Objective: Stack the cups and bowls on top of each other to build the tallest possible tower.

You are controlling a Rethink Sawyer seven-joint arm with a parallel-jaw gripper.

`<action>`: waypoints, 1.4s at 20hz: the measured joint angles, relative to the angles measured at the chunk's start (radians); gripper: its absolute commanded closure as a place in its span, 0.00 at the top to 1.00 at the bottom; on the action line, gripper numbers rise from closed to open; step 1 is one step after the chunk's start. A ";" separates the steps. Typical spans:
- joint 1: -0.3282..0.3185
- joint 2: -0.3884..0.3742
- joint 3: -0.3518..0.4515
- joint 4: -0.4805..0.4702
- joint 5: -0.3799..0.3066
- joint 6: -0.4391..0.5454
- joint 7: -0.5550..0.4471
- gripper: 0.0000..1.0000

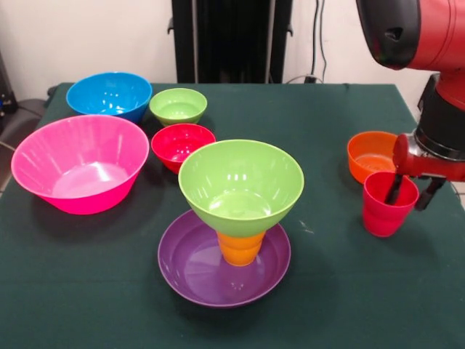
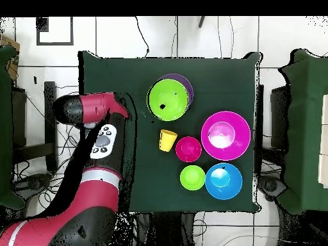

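Observation:
The tower stands at the table's front middle: a shallow purple bowl [image 1: 185, 269] [image 2: 188, 82], an upright orange cup [image 1: 240, 249] on it, and the large lime green bowl [image 1: 241, 178] [image 2: 168, 98] on top. At the right a red cup [image 1: 383, 211] stands upright beside a small orange bowl [image 1: 369, 154]. My gripper [image 1: 408, 202] is open and straddles the red cup's right wall, one finger inside and one outside. In the overhead view the arm [image 2: 96, 112] covers the gripper, the red cup and the orange bowl. A yellow cup [image 2: 168, 139] shows only in the overhead view.
The big pink bowl [image 1: 80, 163] [image 2: 225, 135] sits at the left. Behind it are the blue bowl [image 1: 109, 94] [image 2: 223, 180], the small green bowl [image 1: 178, 105] [image 2: 192, 177] and the small red bowl [image 1: 182, 144] [image 2: 188, 148].

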 measured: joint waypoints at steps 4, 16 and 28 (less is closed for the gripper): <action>0.002 0.001 -0.004 -0.004 0.000 0.000 0.000 0.00; 0.001 0.002 -0.029 -0.005 0.000 0.000 0.000 0.00; -0.050 -0.103 -0.028 0.010 -0.001 0.054 0.000 0.00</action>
